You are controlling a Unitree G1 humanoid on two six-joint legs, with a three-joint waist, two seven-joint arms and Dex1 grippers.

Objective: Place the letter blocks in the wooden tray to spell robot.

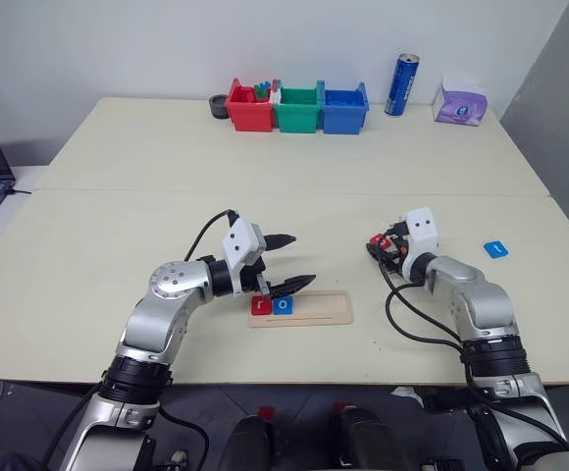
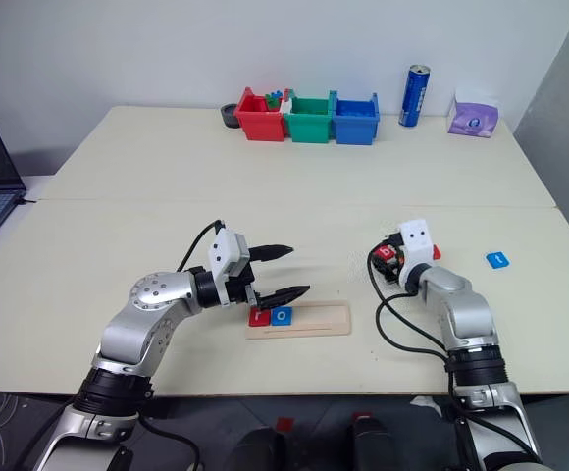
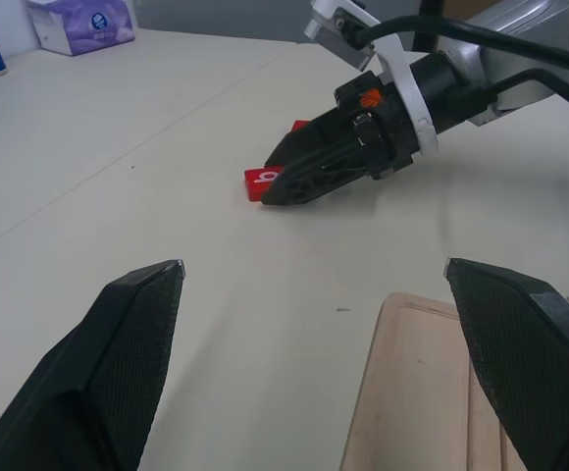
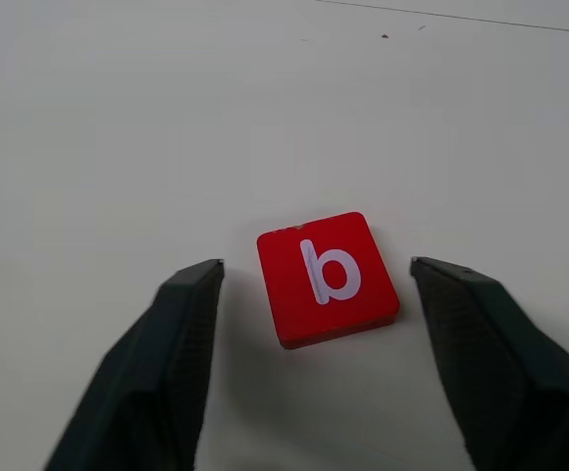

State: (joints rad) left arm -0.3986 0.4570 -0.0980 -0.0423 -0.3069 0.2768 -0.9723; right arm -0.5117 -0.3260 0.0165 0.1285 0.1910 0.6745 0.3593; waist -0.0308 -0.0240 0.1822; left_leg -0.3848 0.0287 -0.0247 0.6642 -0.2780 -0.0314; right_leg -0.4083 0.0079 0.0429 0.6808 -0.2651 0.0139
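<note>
While the right gripper [image 4: 314, 294] straddles the red b tile [image 4: 328, 278] to the right of the wooden tray, jaws apart, not touching, the tile looks light, stiff, slick; best pinched across its side edges.

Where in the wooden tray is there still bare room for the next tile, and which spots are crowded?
The wooden tray is bare from the blue o tile to its right end. Its left end is crowded: red r tile, o tile, and the open left gripper above. The table between tray and bins is bare.
</note>
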